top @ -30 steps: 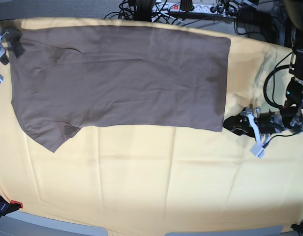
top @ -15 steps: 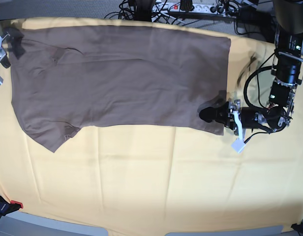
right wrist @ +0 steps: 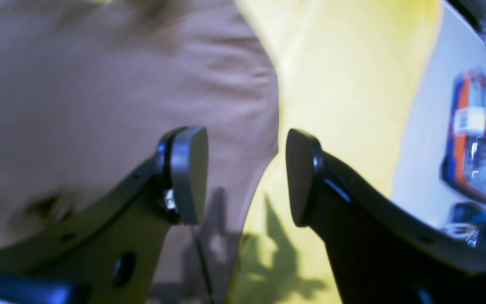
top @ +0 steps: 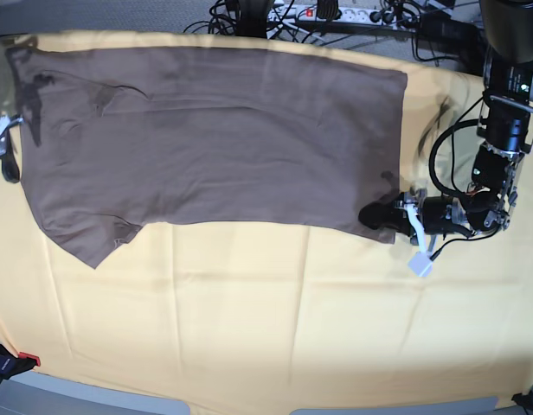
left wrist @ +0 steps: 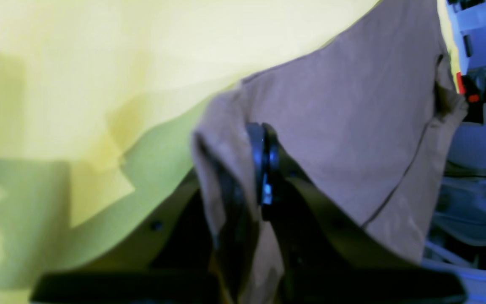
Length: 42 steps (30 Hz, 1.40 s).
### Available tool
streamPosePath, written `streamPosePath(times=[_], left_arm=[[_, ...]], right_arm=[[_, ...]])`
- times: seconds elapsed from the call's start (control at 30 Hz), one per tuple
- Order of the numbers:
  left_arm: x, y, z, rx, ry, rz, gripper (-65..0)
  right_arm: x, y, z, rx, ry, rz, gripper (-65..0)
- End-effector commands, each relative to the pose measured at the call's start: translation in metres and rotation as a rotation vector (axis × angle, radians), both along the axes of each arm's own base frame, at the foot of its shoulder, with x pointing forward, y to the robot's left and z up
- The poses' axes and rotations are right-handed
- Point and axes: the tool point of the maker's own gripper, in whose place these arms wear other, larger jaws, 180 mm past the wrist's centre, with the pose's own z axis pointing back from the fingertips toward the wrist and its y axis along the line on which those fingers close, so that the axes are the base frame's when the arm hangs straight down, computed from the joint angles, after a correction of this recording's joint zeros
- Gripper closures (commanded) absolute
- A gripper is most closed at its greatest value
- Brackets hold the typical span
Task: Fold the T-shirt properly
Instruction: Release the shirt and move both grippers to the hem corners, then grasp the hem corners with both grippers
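The left claw [top: 373, 216] is clamped on the T-shirt [top: 215, 138] hem corner; that thin pinch could slip, while the right claw [right wrist: 245, 177] stands apart.

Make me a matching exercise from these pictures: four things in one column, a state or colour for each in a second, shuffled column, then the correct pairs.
Column one:
1. left tool
2. right tool
3. T-shirt
4. big cloth under the shirt

Column two:
A. pale yellow, covering the table
B. open, straddling the shirt's edge
C. shut on the shirt's hem corner
D. taupe, spread flat

Pairs: 1-C, 2-B, 3-D, 4-A
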Motion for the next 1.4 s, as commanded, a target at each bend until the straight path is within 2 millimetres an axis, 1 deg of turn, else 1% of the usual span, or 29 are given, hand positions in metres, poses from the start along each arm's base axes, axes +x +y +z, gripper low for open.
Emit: streamPosePath(times=[0.0, 0.1, 0.23, 0.37, 0.57, 0.63, 0.73, 0.8, 0.87, 0.93, 0.97, 1.2, 1.23, 1.27, 1.3, 1.37], left_arm=[[0.018, 0.001, 0.025, -0.030, -0.070, 0.017, 0.0], [0.019, -0.001, 0.025, -0.033, -0.073, 0.015, 0.0], [0.019, -0.004, 0.025, -0.037, -0.071, 0.011, 0.0], [0.017, -0.007, 0.022, -0.042, -0.066, 0.007, 0.0], [0.015, -0.007, 0.020, -0.040, -0.060, 0.006, 0.0], [0.015, -0.007, 0.020, -0.040, -0.060, 0.006, 0.0], [0.015, -0.007, 0.020, -0.039, -0.058, 0.004, 0.0], [0.015, -0.008, 0.019, -0.039, -0.058, 0.004, 0.0], [0.015, -0.008, 0.020, -0.040, -0.059, 0.004, 0.0], [0.015, -0.008, 0.019, -0.040, -0.058, 0.004, 0.0], [0.015, -0.008, 0.019, -0.040, -0.058, 0.003, 0.0], [0.015, -0.009, 0.020, -0.042, -0.059, 0.003, 0.0], [0.015, -0.010, 0.020, -0.042, -0.059, 0.002, 0.0], [0.015, -0.010, 0.020, -0.044, -0.059, 0.002, 0.0], [0.015, -0.012, 0.020, -0.046, -0.059, 0.000, 0.0], [0.015, -0.013, 0.020, -0.049, -0.059, 0.000, 0.0]], right_arm=[[0.014, -0.003, 0.014, 0.025, -0.072, -0.001, -33.6], [0.034, -0.017, 0.004, 0.147, -0.117, -0.074, -36.3], [0.063, -0.029, -0.018, 0.283, -0.115, -0.126, -36.4], [0.091, -0.036, -0.038, 0.404, -0.083, -0.169, -36.4], [0.121, -0.041, -0.069, 0.574, -0.024, -0.239, -36.4], [0.125, -0.045, -0.079, 0.591, 0.005, -0.269, -36.4], [0.125, -0.047, -0.092, 0.621, 0.032, -0.305, -36.4], [0.124, -0.041, -0.096, 0.642, 0.045, -0.301, -36.4], [0.121, -0.029, -0.101, 0.667, 0.080, -0.271, -36.4], [0.119, -0.018, -0.102, 0.703, 0.105, -0.238, -36.4], [0.119, -0.016, -0.103, 0.709, 0.113, -0.235, -36.4], [0.123, -0.023, -0.097, 0.697, 0.072, -0.246, -36.1], [0.123, -0.024, -0.097, 0.697, 0.067, -0.247, -35.3], [0.124, -0.024, -0.095, 0.699, 0.057, -0.248, -32.9], [0.125, -0.025, -0.094, 0.700, 0.047, -0.249, -29.2], [0.127, -0.026, -0.092, 0.701, 0.030, -0.251, -18.8]])
